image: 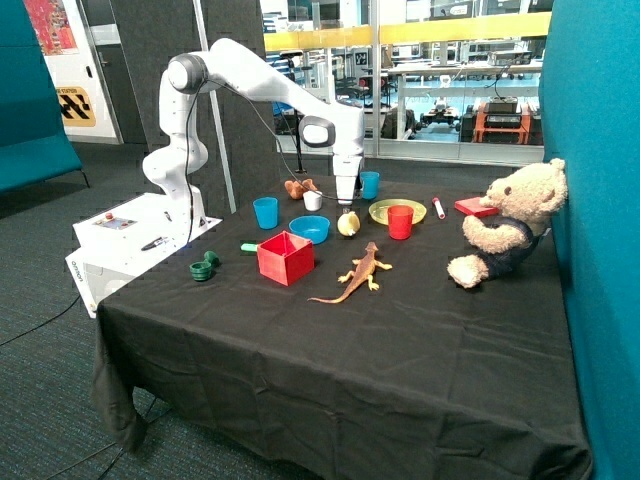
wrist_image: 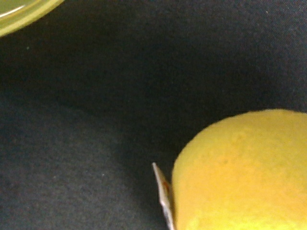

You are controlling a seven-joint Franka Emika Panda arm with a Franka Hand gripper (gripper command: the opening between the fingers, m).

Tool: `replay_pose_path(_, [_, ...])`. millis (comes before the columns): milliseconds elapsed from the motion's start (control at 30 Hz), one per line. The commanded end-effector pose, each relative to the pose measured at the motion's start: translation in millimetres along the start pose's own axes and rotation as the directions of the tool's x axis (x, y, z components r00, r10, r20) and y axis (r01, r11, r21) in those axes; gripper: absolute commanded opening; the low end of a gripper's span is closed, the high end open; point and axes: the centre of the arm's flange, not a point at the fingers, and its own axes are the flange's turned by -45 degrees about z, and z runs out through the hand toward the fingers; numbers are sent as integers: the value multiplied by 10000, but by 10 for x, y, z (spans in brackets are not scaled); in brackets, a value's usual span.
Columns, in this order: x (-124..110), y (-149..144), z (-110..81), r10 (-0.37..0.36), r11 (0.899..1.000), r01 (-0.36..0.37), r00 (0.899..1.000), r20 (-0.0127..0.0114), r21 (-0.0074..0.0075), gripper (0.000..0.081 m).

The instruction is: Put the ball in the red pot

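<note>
The pale yellow ball [image: 348,224] is between the blue bowl [image: 309,229] and the yellow-green plate [image: 397,211]. My gripper [image: 346,207] points straight down right on top of it. In the wrist view the ball [wrist_image: 244,172] fills the near corner, very close to the camera, with cloth behind it. Whether it rests on the black cloth or is held, I cannot tell. The red pot [image: 285,257], a square red box, stands nearer the table's front, past the blue bowl, and looks empty.
Near the ball stand a red cup [image: 400,222], a white cup [image: 313,200], two blue cups [image: 265,212] [image: 369,185] and a brown lumpy object [image: 297,186]. An orange toy lizard [image: 357,272] lies beside the red pot. A teddy bear [image: 510,225] sits by the teal wall. The plate's rim shows in the wrist view [wrist_image: 19,14].
</note>
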Motion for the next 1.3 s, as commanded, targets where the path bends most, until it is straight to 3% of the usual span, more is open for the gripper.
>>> replay_pose_path(0, [13, 57, 70, -48, 10000, 48, 10000, -58, -17, 808])
replay_pose_path(533, [-39, 81, 282, 13, 10000, -13, 10000, -58, -17, 808])
replay_pose_path(1267, [148, 115, 307, 206, 9998, -206, 9998, -59, -16, 763])
